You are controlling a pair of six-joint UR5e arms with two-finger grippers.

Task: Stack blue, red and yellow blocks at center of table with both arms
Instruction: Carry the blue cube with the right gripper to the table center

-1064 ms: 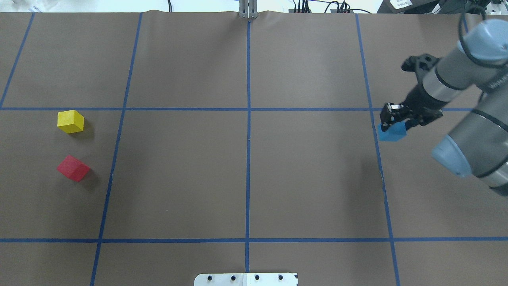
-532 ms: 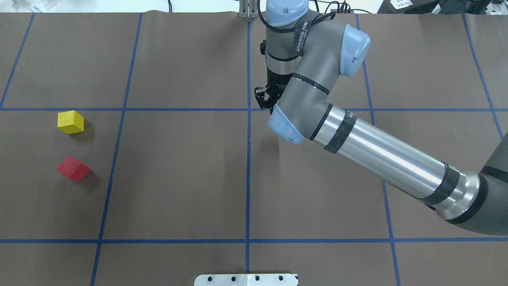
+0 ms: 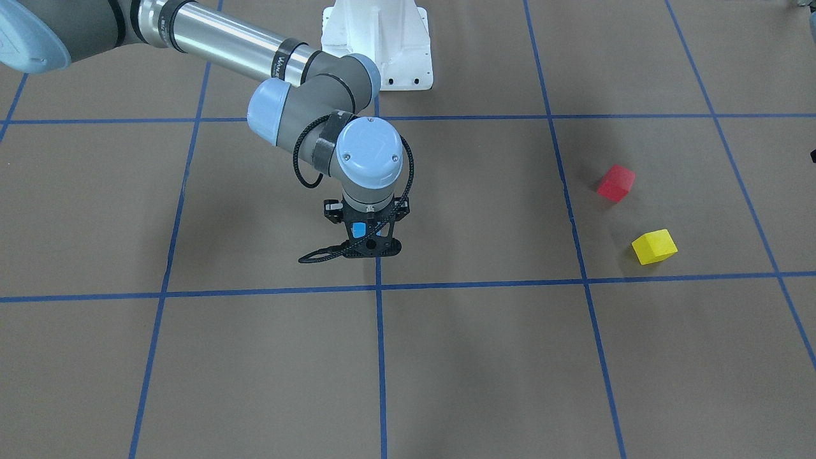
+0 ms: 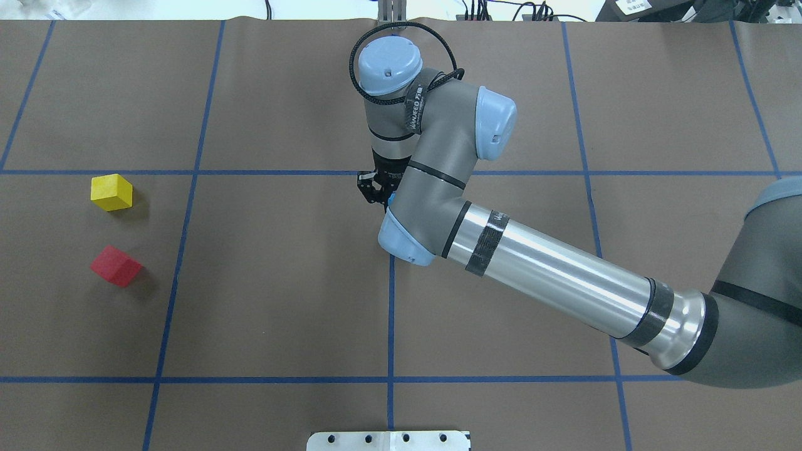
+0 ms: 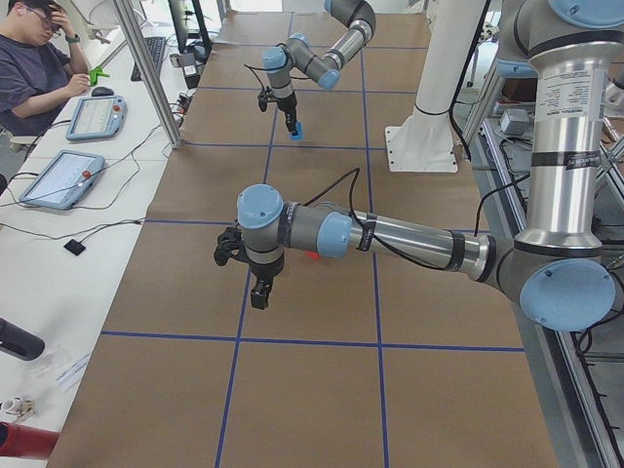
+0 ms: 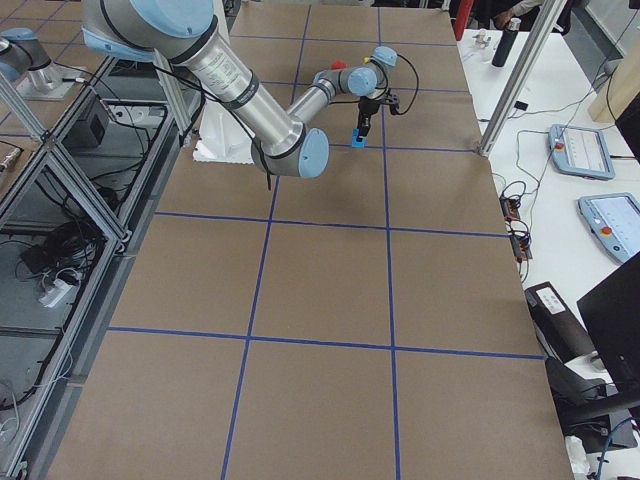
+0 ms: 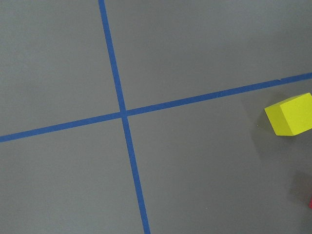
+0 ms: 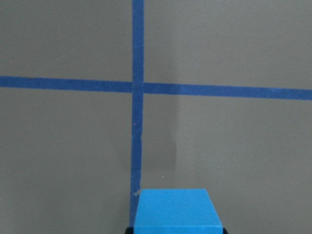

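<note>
Front-facing view: the right arm [image 3: 210,44] stretches over the brown paper-covered counter [image 3: 478,357], wrist turned straight down. The right gripper [image 3: 368,239] has its jaws clamped on the small blue cube block [image 3: 359,229], just on the robot's side of a blue tape crossing [image 3: 378,285]. The red cube block [image 3: 616,182] and yellow cube block [image 3: 654,247] lie well apart from that crossing, with bare counter between.

Overhead view: the forearm hides most of the held block.

Left-end view: the left gripper [image 5: 258,292] hangs high over the counter; I cannot tell how its jaws stand.

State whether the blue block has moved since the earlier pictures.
Yes: the blue block, in the right gripper, moved left to the centre tape line.
</note>
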